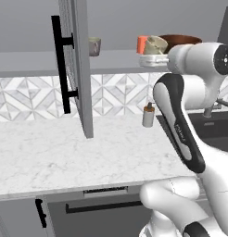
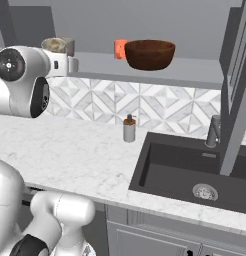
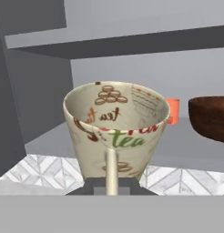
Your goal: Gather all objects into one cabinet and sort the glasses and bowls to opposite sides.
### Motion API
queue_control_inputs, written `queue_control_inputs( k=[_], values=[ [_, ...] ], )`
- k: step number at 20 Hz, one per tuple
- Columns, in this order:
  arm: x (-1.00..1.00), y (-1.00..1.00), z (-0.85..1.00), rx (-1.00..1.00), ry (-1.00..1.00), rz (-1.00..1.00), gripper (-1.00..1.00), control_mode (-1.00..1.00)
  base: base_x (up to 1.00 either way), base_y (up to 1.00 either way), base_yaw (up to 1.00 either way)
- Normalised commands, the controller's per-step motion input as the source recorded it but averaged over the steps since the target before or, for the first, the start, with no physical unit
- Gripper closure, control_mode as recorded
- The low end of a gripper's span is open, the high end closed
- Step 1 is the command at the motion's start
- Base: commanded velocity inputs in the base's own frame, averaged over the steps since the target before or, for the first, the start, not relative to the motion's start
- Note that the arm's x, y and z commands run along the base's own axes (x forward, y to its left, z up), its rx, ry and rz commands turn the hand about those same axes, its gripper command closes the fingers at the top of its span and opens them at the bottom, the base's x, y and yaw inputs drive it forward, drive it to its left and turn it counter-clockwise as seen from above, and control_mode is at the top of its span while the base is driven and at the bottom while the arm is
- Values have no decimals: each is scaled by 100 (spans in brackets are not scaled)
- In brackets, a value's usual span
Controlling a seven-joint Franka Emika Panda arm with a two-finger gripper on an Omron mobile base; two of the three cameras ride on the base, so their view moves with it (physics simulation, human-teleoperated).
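My gripper [image 1: 153, 59] is shut on the cream patterned cup [image 1: 155, 45], holding it just in front of the grey cabinet shelf [image 1: 41, 62]. In the hand view the cup [image 3: 114, 129] stands upright with its handle facing me, above the gripper [image 3: 111, 187]. On the shelf sit the orange cup [image 2: 120, 49] and the big dark brown bowl [image 2: 149, 54], side by side. The grey cup [image 1: 94, 46] stands farther left on the shelf, near the open door [image 1: 81, 69] with its long black handle [image 1: 60, 65].
A white soap dispenser [image 2: 129, 129] stands on the marble counter [image 1: 65, 157] against the tiled wall. A dark sink [image 2: 190, 170] with a faucet [image 2: 213, 131] lies to the right, under a second open door [image 2: 235, 90].
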Motion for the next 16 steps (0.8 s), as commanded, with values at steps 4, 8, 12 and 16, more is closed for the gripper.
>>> queue_control_inputs(
  k=[4, 8, 12, 16],
  values=[
    [89, 37, 9, 0, -3, 1, 100, -100, 0, 0, 0],
    [77, 61, -11, -4, 19, 0, 100, -100, 0, 0, 0],
    [63, 38, -37, -7, 14, 0, 100, -100, 0, 0, 0],
    [73, 0, -23, -1, 4, 0, 100, -100, 0, 0, 0]
  ],
)
